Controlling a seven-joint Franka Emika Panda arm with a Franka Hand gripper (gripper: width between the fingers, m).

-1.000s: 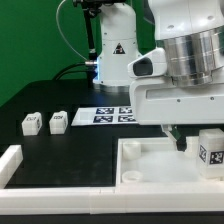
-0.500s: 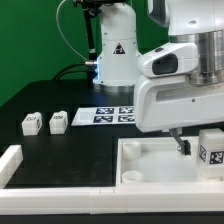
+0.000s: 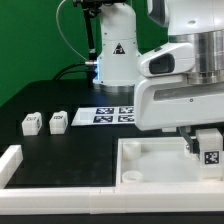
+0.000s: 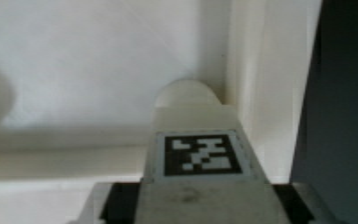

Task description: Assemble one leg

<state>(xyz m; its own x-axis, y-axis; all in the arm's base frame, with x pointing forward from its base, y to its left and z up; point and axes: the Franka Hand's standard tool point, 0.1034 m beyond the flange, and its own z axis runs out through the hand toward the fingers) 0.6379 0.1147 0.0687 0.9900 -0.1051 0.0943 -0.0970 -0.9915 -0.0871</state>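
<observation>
A leg (image 3: 209, 151), a small white block with a black-and-white tag, stands at the exterior view's right end of the large white tray-like piece (image 3: 150, 158). My gripper (image 3: 200, 147) is down over it, one dark finger beside its left face. In the wrist view the leg (image 4: 201, 120) sits between my two dark fingers (image 4: 133, 205), tag up. Its rounded tip lies near the tray's raised rim (image 4: 265, 70). The gripper (image 4: 202, 207) is shut on the leg. Two more legs (image 3: 31, 122) (image 3: 58, 121) lie on the black table at the left.
The marker board (image 3: 112, 114) lies in the middle behind the tray-like piece. A white rimmed part (image 3: 10, 162) sits at the front left. The robot base (image 3: 113, 50) stands at the back.
My gripper has turned. Its finger now stands right against the leg on the tray-like piece. The two legs at the left have not moved.
</observation>
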